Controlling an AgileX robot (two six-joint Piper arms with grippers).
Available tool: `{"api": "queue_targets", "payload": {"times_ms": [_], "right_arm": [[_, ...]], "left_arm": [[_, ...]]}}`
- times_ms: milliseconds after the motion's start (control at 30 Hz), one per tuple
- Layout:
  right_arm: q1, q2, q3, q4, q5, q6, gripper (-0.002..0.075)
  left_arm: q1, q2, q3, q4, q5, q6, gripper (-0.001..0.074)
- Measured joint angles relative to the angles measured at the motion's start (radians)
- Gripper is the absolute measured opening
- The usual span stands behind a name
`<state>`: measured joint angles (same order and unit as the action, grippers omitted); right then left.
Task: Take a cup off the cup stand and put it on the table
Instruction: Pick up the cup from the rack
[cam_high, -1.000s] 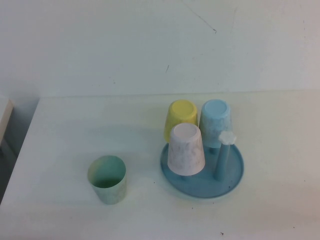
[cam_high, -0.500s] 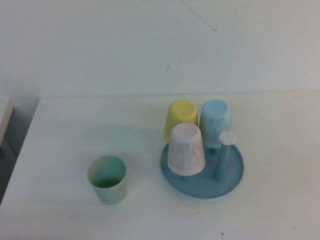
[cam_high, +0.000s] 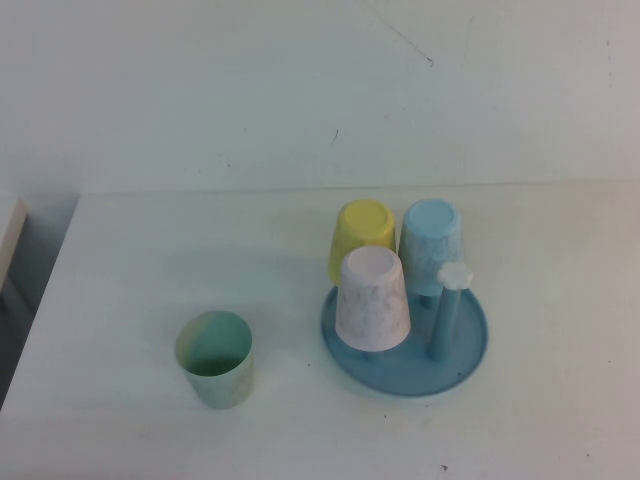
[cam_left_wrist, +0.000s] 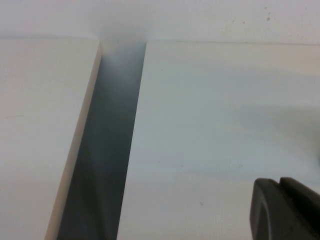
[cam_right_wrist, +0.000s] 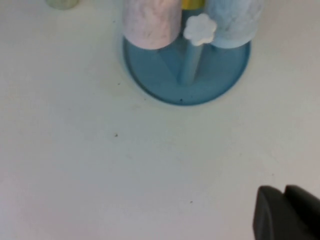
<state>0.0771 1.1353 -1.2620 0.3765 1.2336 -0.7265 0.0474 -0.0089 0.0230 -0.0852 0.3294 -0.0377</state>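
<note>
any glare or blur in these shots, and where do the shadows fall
High view: soft even light, no glare, faint shadows beside the green tumbler and cup stand. Left wrist view: left gripper shut, dark and blurred. Right wrist view: right gripper shut, blurred; the cup soft.

Closed right pincer (cam_right_wrist: 284, 192) over bare table (cam_right_wrist: 75, 165), well apart from the cup stand (cam_right_wrist: 165, 80) with inverted cup (cam_right_wrist: 235, 22).

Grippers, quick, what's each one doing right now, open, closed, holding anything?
Left gripper: closed, holding nothing, over the table near its edge.
Right gripper: closed, holding nothing, short of the cup stand.
</note>
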Motion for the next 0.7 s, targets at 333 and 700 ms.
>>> {"api": "queue_targets", "payload": {"times_ms": [333, 700], "right_arm": [[0.013, 0.326, -0.257, -0.045, 0.000, 0.004, 0.0028], [0.211, 0.634, -0.501, -0.182, 0.000, -0.049, 0.0039]], "left_arm": [[0.000, 0.000, 0.000, 0.000, 0.000, 0.000, -0.0003], [0.000, 0.000, 0.000, 0.000, 0.000, -0.004, -0.0003]]}}
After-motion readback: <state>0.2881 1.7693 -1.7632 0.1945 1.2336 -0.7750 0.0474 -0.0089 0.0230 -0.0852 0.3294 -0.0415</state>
